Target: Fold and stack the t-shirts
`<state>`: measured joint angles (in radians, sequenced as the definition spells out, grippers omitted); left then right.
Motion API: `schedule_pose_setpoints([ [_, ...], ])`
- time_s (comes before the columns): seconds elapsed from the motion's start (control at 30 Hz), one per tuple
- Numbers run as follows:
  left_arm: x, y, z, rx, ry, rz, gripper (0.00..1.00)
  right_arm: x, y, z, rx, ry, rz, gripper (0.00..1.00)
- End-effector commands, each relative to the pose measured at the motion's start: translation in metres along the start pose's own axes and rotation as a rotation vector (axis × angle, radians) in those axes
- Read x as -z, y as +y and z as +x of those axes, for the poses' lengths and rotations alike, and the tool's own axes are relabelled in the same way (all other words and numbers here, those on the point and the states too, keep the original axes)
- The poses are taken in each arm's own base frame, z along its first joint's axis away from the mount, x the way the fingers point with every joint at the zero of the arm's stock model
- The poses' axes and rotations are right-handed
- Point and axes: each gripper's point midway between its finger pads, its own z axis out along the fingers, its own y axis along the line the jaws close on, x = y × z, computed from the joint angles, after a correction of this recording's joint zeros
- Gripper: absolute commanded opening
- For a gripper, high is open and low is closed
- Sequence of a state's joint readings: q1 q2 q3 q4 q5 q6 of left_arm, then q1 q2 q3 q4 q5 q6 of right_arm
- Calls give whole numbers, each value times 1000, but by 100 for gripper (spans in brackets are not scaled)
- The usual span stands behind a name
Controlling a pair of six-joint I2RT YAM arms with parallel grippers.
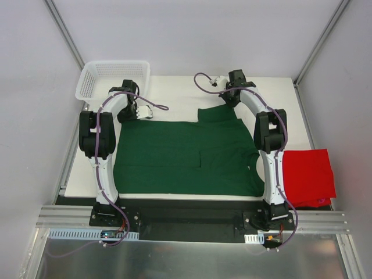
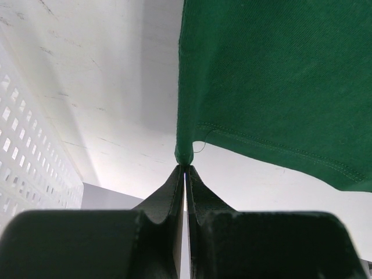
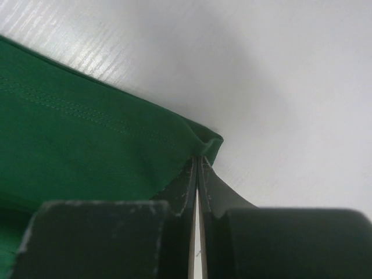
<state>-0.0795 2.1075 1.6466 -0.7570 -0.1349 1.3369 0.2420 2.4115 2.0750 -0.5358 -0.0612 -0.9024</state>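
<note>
A: What sits closest, at the bottom of the frame?

B: A brushed metal sheet (image 1: 186,258), then an aluminium rail (image 1: 58,216) running side to side. Both arm bases are bolted to it, the left arm (image 1: 102,163) lower left, the right arm (image 1: 270,163) lower right.

A: And beyond the rail?

B: A white table (image 1: 174,96). Close up, its surface is matte, with fine ribs and a few faint scuffs. The green t-shirt (image 1: 186,157) is spread across the middle of the frame between the two arms, its near hem along the table's front edge.

A: The other shirt?

B: The red t-shirt (image 1: 308,177) lies flat as a rough square at the lower right, just beside the right arm. Whether it touches the green one I cannot tell; the arm hides that edge.

A: The grippers?

B: Both are farther up. The left gripper (image 2: 185,167) is clenched on the green shirt's upper-left corner, a small nub of cloth pinched at its tips. The right gripper (image 3: 199,158) is clamped on a hemmed corner at the shirt's upper right.

A: Farthest back?

B: A white mesh basket (image 1: 87,78) in the upper left, on the table's far corner. Plain pale walls (image 1: 186,35) close in the back and both sides.
</note>
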Motion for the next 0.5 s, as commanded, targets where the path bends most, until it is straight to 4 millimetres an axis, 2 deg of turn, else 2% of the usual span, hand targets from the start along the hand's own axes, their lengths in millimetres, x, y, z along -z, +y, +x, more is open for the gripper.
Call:
schedule_pose_setpoints([
  [0.0,3,1,-2,5,12,10,0,35,-8,-29,19,-75,28,1],
  [0.23,12,-1,-1,4,4,-1,0,39,-7,-32,32,-81,32,1],
  [0.47,19,-3,1,-1,5,-9,0,65,-10,-49,46,-124,57,1],
])
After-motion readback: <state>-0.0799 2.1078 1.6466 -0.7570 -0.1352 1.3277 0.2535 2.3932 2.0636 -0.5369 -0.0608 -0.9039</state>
